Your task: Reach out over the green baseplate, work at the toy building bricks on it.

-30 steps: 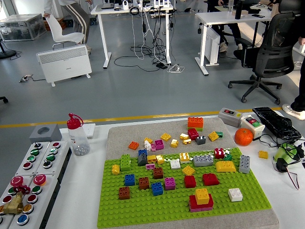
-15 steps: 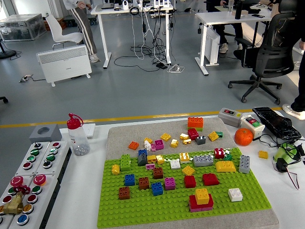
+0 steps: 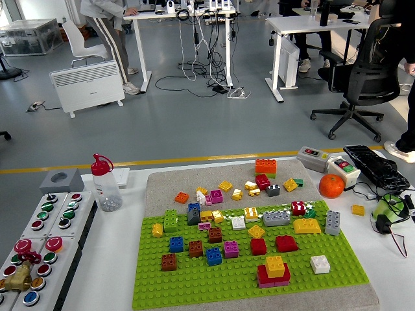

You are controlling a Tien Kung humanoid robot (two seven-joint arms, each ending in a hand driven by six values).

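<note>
The green baseplate [image 3: 194,282] lies on a grey mat [image 3: 162,184] on the white table [image 3: 110,259], bricks scattered over it; a yellow brick [image 3: 275,262] tops a red stack near its front. Neither robot hand is in view, so their state cannot be told.

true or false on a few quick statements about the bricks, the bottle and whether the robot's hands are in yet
1. A yellow brick sits on top of a red brick near the baseplate's front edge. True.
2. The orange lies on the green baseplate. False: it lies off the baseplate, to the right, beside the button box.
3. Neither robot hand is in view. True.
4. The bottle with the red cap lies on its side. False: it stands upright, left of the grey mat.
5. The white brick is stacked on a blue one. False: it sits alone on the baseplate.
</note>
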